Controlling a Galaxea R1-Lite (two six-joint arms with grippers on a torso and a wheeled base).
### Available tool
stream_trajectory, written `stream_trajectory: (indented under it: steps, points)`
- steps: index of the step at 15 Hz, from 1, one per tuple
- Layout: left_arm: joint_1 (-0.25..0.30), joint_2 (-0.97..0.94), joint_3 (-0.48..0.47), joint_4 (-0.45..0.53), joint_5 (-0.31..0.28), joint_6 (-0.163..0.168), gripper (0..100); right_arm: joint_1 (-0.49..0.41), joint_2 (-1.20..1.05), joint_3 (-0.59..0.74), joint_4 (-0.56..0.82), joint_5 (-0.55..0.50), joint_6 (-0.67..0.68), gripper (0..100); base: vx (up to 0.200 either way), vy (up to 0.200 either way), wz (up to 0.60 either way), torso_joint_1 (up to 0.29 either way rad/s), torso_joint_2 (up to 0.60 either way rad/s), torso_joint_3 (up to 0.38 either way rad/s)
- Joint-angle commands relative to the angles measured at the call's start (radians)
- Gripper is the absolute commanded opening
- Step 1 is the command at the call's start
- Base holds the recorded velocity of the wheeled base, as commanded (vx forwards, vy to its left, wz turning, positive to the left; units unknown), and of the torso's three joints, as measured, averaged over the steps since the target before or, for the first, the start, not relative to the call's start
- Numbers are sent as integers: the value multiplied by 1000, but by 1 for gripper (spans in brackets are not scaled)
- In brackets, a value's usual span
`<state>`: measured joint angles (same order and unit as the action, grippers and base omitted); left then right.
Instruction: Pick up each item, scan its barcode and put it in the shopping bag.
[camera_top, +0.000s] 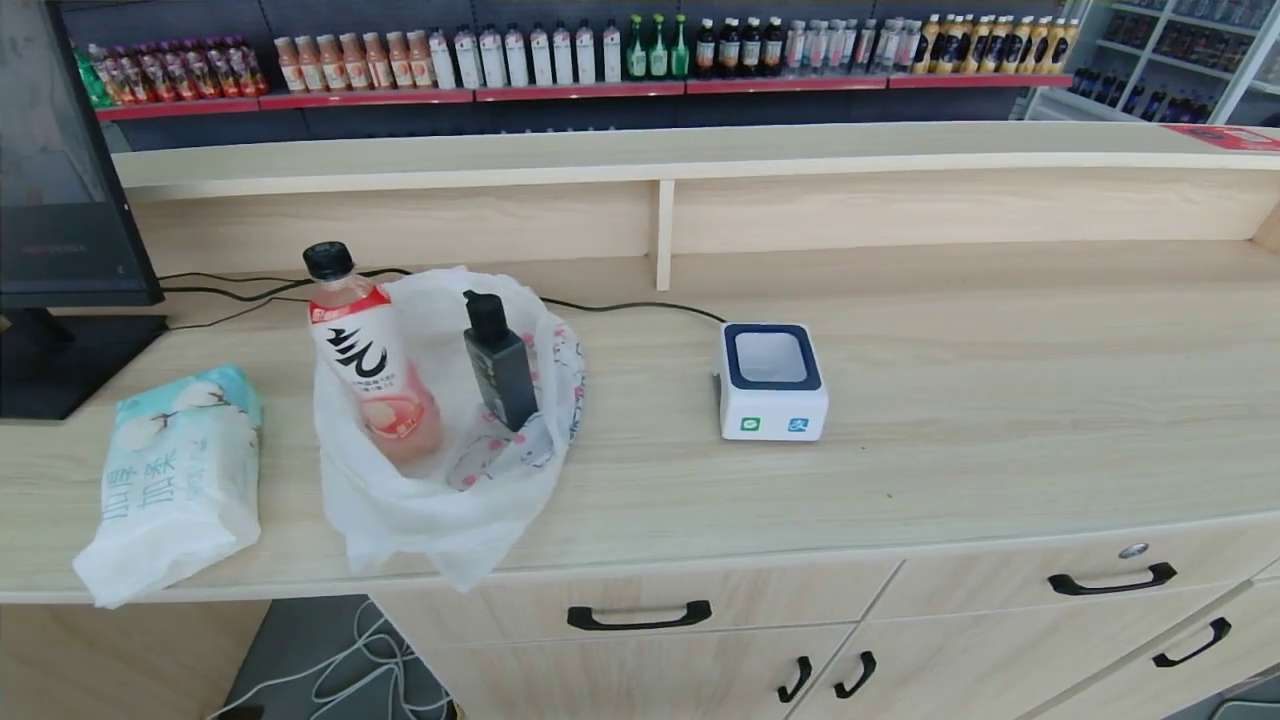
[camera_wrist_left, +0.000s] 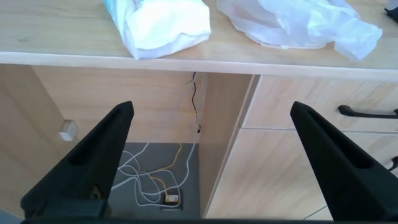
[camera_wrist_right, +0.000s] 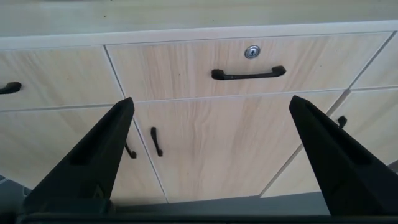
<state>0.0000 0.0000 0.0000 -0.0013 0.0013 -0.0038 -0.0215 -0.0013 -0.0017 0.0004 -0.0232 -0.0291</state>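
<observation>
Left gripper (camera_wrist_left: 211, 109) and right gripper (camera_wrist_right: 208, 102) are gaping wide, empty. White-and-teal plastic-wrapped tissue pack (camera_top: 175, 480) is lying just beside the thin white plastic shopping bag (camera_top: 400, 520), probably light and squashy (slippery wrap too), so I'm favouring a mid-body pinch.

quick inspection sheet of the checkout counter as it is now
surface: light wood counter, no spills seen
job's things: pink bottle and dark bottle stand in the open bag; tissue pack lies left of it, outside; scanner right of the bag, window up
clutter: nothing seen
grippers: left tool and right tool open, empty, below counter level facing the cabinet fronts
cables: black cables run along the counter's back; white cables loose on the floor underneath
surroundings: monitor far left, drawers below, drink shelves behind
</observation>
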Motion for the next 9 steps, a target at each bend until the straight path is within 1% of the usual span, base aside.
stream_trajectory:
  steps: [1, 2, 5, 8, 9]
  points:
    - [0, 0, 0, 0, 0, -1, 100, 0, 1, 0, 1, 0, -9, 100, 0, -200, 0, 7, 2, -2]
    - [0, 0, 0, 1, 0, 1, 100, 0, 1, 0, 1, 2, -15, 100, 0, -200, 0, 2, 2, 2]
    - [0, 0, 0, 0, 0, 1, 100, 0, 1, 0, 1, 2, -18, 100, 0, -200, 600, 1, 5, 1]
    - [0, 0, 0, 0, 0, -1, 100, 0, 1, 0, 1, 2, -2, 100, 0, -200, 0, 2, 1, 4]
    - [0, 0, 0, 0, 0, -2, 100, 0, 1, 0, 1, 2, 2, 100, 0, 0, 0, 0, 0, 0]
